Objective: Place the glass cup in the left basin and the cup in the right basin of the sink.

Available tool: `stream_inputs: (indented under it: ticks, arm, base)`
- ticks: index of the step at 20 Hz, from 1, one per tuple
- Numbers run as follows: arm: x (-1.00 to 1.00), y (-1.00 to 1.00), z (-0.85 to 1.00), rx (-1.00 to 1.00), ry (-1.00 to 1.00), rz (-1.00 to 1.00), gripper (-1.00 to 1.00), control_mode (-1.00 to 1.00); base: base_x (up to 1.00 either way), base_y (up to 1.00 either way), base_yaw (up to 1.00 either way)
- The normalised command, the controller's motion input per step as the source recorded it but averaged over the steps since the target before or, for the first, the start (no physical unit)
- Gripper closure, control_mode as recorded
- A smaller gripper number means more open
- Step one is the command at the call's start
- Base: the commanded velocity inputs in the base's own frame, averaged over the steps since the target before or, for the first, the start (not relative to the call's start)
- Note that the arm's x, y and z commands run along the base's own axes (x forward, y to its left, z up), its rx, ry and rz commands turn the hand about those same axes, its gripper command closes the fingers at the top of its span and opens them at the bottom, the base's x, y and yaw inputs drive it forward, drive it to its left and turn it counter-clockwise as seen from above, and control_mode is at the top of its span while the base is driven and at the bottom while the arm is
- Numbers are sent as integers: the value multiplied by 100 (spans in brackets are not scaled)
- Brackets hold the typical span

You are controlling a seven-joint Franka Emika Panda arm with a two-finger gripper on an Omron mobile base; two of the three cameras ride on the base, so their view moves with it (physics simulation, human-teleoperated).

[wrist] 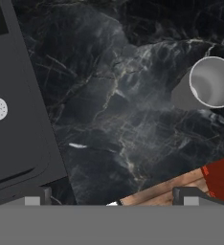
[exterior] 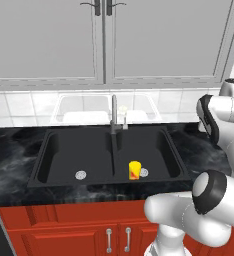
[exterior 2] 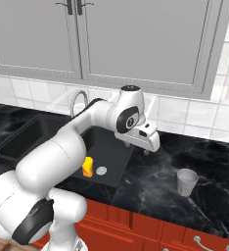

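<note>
The fingers point(wrist: 37, 195) stand wide apart, holding nothing, over bare black counter point(wrist: 114, 124) between sink and tumbler. Just beyond them to one side the glass cup point(exterior 2: 187, 182) stands upright. Farther off on the other side, the cup point(exterior 2: 88, 166) sits in the right basin point(exterior 2: 109, 152) beside its drain point(exterior 2: 101, 170).

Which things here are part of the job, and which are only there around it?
Part of the job:
- glass cup, upright on the counter, right of the sink
- yellow cup, standing in the right basin
- left basin
- gripper, above the counter, holding nothing

Only around it:
- faucet
- counter
- wall cabinets
- red cabinet doors
</note>
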Motion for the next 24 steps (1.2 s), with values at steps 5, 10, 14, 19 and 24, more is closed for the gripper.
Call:
stream_inputs:
  ticks: [5,10,14,19,24]
  arm:
    - [0,0,0,0,0,0,-100,100]
    - [0,0,0,0,0,0,-100,-100]
    - [0,0,1,0,0,-1,-100,-100]
    - [0,-5,16,3,-1,-7,-100,-100]
    - [0,-17,24,2,0,-1,-100,-100]
  base:
    - [0,0,0]
    - [0,0,0]
    - [0,0,0]
    - [0,0,0]
    - [0,0,0]
